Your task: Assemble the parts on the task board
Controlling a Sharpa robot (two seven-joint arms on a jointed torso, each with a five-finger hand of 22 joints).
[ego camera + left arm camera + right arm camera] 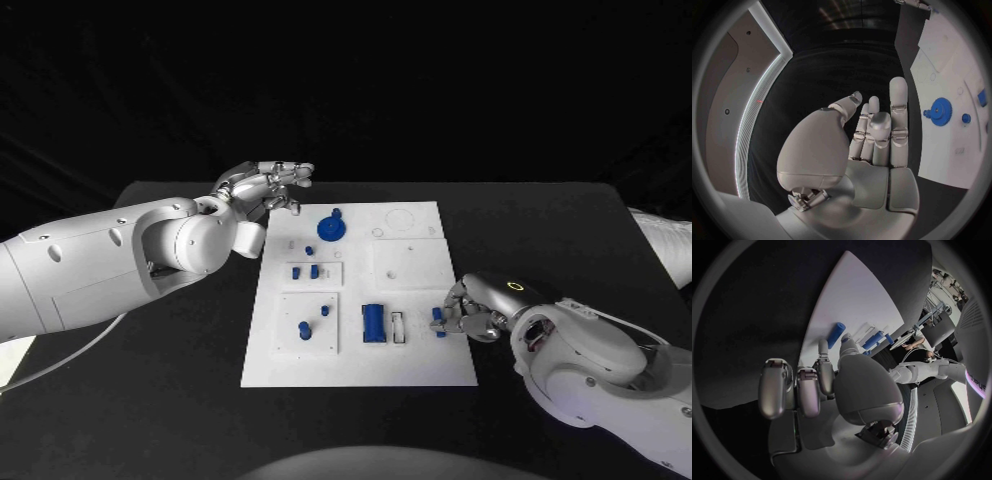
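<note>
No text, label, brand, number or sign can be read anywhere — the white task board [418, 365] carries only faint outlines and blue parts, and a strip of purple marking at the rim of the right wrist view is too blurred to make out.

Right hand at the board's edge
Right hand [826, 390] beside blue peg [836, 334] on white board [854, 300]; fingers curled.

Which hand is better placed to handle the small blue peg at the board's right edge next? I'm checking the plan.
The right hand: it sits at the task board's right edge, fingers right by the blue peg. The left hand is empty, off the board's far left corner.
</note>
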